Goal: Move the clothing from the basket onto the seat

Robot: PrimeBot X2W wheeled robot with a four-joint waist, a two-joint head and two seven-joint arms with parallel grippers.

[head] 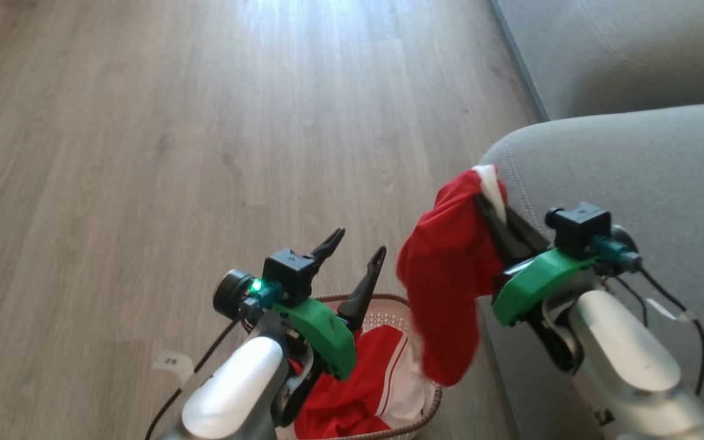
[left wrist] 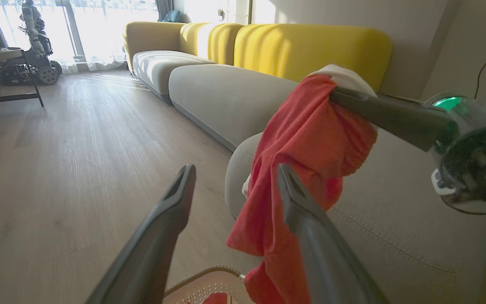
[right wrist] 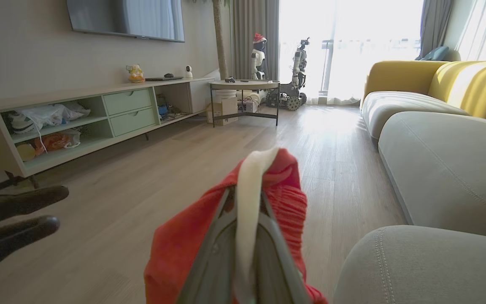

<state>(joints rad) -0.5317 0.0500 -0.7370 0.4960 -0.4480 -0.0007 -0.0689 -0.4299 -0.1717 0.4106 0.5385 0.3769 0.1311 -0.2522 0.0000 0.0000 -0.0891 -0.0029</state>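
A red garment [head: 447, 275] with a white edge hangs in the air beside the grey seat [head: 645, 177], my right gripper [head: 487, 201] shut on its top. The right wrist view looks down the closed fingers [right wrist: 268, 240] at the pinched red and white cloth [right wrist: 264, 177]. My left gripper [head: 358, 247] stands open above the basket [head: 388, 308], nothing between its fingers [left wrist: 175, 198]. A second red and white garment [head: 370, 385] lies in the basket. In the left wrist view the hanging garment [left wrist: 306, 143] drapes in front of the seat [left wrist: 395, 219].
Wooden floor [head: 144, 153] stretches to the left of the basket. More grey sofa cushions [right wrist: 437, 164] with yellow backs [left wrist: 310, 46] run along the wall. Far off stand a TV shelf [right wrist: 78, 122], a round table [right wrist: 245, 86] and other robots [right wrist: 298, 71].
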